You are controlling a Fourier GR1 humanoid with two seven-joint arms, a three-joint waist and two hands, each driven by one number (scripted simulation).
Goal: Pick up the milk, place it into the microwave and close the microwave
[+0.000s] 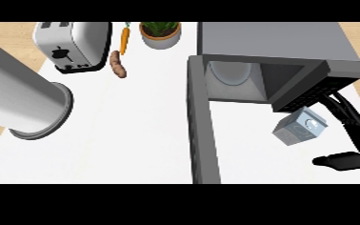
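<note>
Head view: milk [301, 127] between right fingers [342, 108].

No readable text, brand or number anywhere; only a blurred round blue mark on the milk carton [301, 126], too indistinct to make out.

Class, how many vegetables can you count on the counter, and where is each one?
2: a carrot at the back between the toaster and potted plant, and a sweet potato just in front of it.
</note>
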